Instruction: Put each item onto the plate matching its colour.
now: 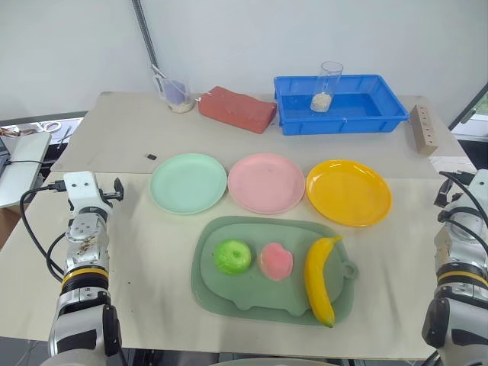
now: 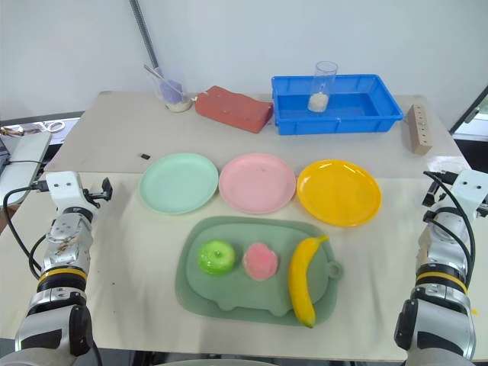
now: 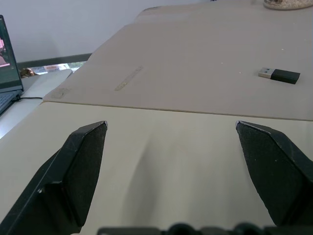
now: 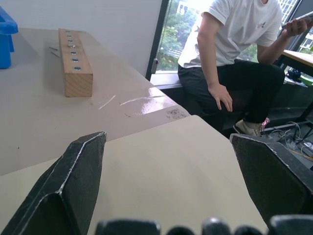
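Seated person (image 4: 234, 63) beyond the right pincer (image 4: 168, 161).

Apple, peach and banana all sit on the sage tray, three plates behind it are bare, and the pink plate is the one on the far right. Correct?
Not quite. The pink plate is the middle one; the yellow plate is on the far right, as the left eye view shows. The apple, peach and banana do sit on the sage tray, and the green plate is bare too.

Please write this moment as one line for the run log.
stage: start | apple, peach, banana: on tray | plates: empty | left gripper: jaws open | right gripper: jaws open
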